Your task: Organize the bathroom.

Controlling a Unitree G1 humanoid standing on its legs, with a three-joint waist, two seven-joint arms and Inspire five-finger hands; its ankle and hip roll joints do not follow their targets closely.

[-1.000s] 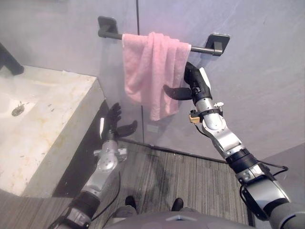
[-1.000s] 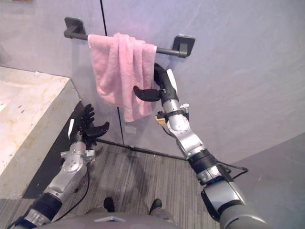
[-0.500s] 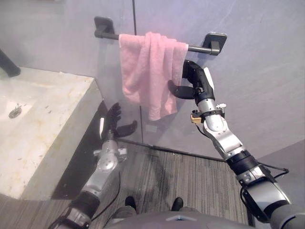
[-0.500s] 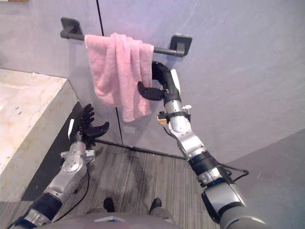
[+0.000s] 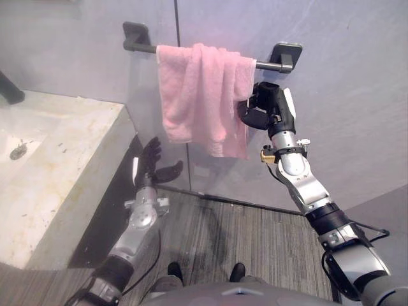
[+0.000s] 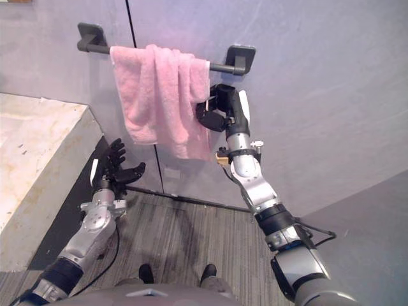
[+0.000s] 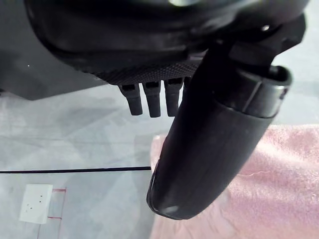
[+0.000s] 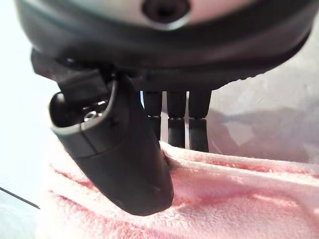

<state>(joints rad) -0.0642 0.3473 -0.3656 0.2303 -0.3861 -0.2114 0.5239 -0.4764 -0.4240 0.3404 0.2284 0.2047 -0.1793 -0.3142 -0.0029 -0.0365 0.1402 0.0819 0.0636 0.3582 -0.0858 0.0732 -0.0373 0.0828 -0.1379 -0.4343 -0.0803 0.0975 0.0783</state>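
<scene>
Right wrist view shows the right robot hand (image 8: 124, 149) pinching the pink towel (image 5: 201, 89) below the towel bar (image 5: 268, 64); straightening likely follows, needing a gentle sideways tug.

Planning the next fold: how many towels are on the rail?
1: a pink towel draped over the wall rail, its right edge pinched by the right robot hand. Folds could hide another.

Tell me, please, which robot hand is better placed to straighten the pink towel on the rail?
The right robot hand: it already pinches the pink towel's right edge just under the rail. The left robot hand hangs open, well below.
</scene>
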